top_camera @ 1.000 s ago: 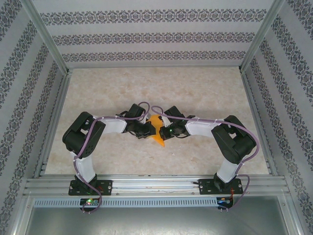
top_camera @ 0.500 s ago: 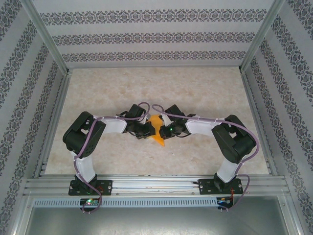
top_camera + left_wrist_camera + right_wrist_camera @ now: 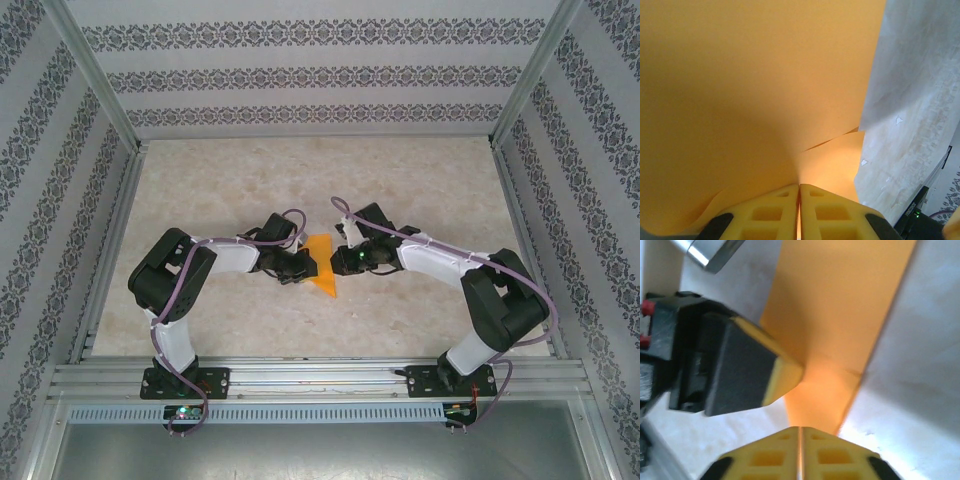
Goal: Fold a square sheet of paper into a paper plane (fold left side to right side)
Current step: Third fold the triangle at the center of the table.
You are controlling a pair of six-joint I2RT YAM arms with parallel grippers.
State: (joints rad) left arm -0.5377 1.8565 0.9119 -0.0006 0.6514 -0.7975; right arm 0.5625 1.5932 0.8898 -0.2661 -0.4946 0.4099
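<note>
Paper [image 3: 322, 263] is mid-table [image 3: 420, 180], lying on the table with only the left gripper at it. Left gripper [image 3: 799, 186]: jaws closed on one edge. Right gripper [image 3: 800, 428]: jaws closed too, holding nothing by the look of it. Step, I'd say: mid-fold, left side going over to the right. Next move needs edges lined up before pressing the crease. Versus a second ago: right arm swung outward, its gripper lifted, more paper showing.

Pairs black joint housings with white link shells on the left arm [image 3: 174, 338] and right arm [image 3: 438, 264]. Trails purple cables [image 3: 297, 212] along both. Ends in yellow fingers [image 3: 765, 212] with moulded square pockets.
</note>
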